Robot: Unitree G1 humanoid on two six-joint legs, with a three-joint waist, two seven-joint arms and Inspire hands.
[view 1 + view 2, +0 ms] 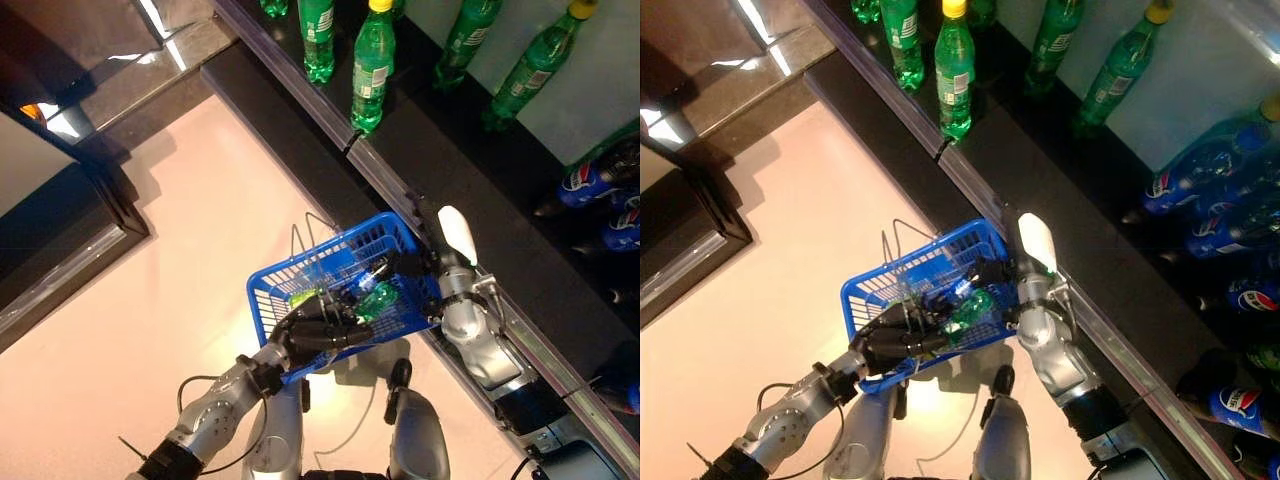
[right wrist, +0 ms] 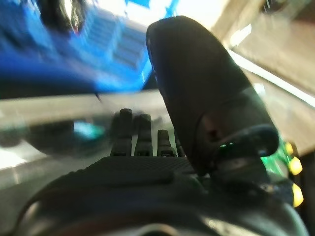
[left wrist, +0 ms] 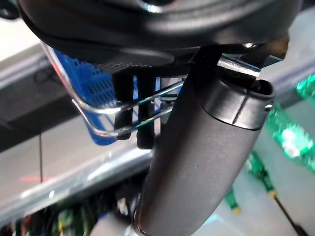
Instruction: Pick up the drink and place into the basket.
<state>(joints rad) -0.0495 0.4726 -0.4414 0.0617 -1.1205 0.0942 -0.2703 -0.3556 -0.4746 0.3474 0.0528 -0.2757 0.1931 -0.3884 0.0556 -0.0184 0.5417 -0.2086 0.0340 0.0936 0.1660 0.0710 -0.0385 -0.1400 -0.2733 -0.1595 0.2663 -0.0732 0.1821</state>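
- Drink (image 1: 378,296): green bottle lying inside the blue basket (image 1: 270,295), centre of the head views. Long axis runs roughly lower left to upper right of the frame; which end is the cap, cannot tell through the mesh and the fingers.
- Basket is held off the floor, tilted, its far corner just beside the metal edge rail of the shelf (image 1: 400,190). Wire handles (image 3: 123,105) folded up.
- Left hand (image 1: 320,335): comes in from lower left, fingers curled round the wire handles at the basket's near rim; the wrist view shows the wires passing under the curled fingers.
- Right hand (image 1: 425,270): at the basket's right side, white cover on the back of the hand, fingers outside the basket beside its rim. They are apart, not clamped on the drink; wrist view is smeared.
- Room: pale floor (image 1: 180,260) open on the left half of the frame; right of the basket is tight against the rail.
- Shelf runs diagonally from top centre to lower right: upright green bottles (image 1: 371,70) with yellow caps along the top, dark bottles with blue labels (image 1: 1185,185) standing at the right.
- Labels: print too small to read.
- Dark cabinet base (image 1: 70,230) at left edge.
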